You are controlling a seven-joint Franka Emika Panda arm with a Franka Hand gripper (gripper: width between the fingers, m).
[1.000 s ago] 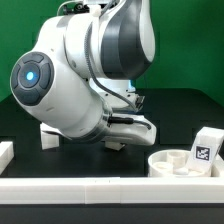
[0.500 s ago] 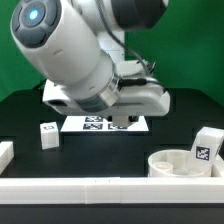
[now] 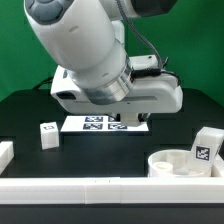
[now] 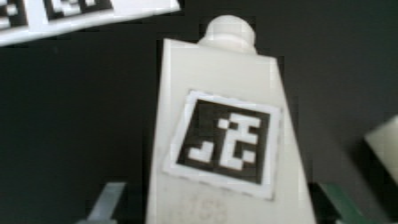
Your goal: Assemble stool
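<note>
Pincer (image 4: 222, 205) clamped on stool leg (image 4: 217, 75), jaws on both flanks at end opposite peg (image 4: 228, 35). Leg long axis straight out from pincer, peg farthest. Seat (image 3: 168, 162) near bench (image 3: 30, 108) front edge, exterior view's right, well apart. Next, likely: carry leg to seat.

The marker board (image 3: 85, 123) lies flat on the black table (image 3: 25, 110), toward the back and partly hidden. A long white rail (image 3: 110, 188) runs along the table's front edge. A short rail (image 3: 5, 152) sits at the exterior view's left. A green wall (image 3: 200, 50) stands behind. In the wrist view, a corner of the board shows against the table.
</note>
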